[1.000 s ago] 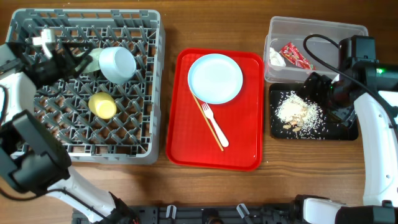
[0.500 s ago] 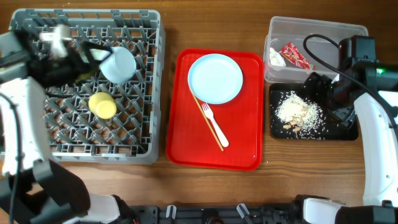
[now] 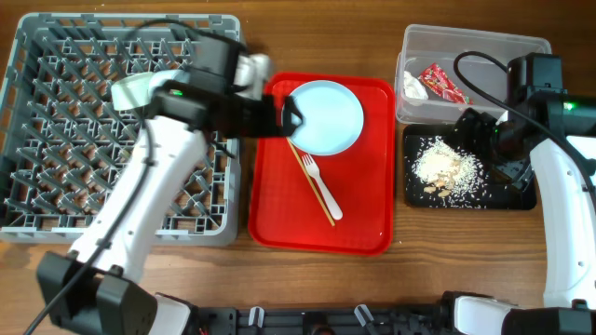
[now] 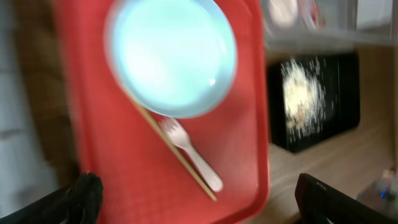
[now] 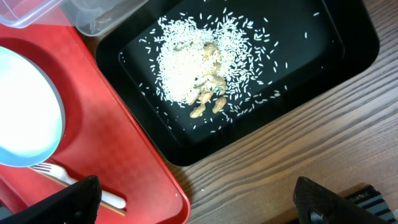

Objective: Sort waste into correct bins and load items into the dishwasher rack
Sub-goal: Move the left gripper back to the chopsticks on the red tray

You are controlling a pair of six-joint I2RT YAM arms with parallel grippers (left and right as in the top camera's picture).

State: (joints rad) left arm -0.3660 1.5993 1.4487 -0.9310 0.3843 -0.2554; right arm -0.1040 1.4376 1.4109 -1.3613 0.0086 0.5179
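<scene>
The fork or stick is next up, looks like. The plate lies flat at the top of the red tray (image 3: 368, 233), fork (image 3: 326, 195) and stick (image 3: 298, 158) just below it. The left gripper (image 3: 287, 117) hangs at the plate's left rim, spread wide and empty. Flat plates are awkward, so the next move probably means dropping low over the fork and stick, leaving the plate where it lies. The right gripper (image 5: 202, 202) is spread too, over the crumbs (image 5: 199, 68) in the black tray (image 5: 348, 43). Versus 1 second ago, the left arm has swung off the rack to the tray and now hides the bowl and cup; the right arm, plate, fork and stick haven't budged.
</scene>
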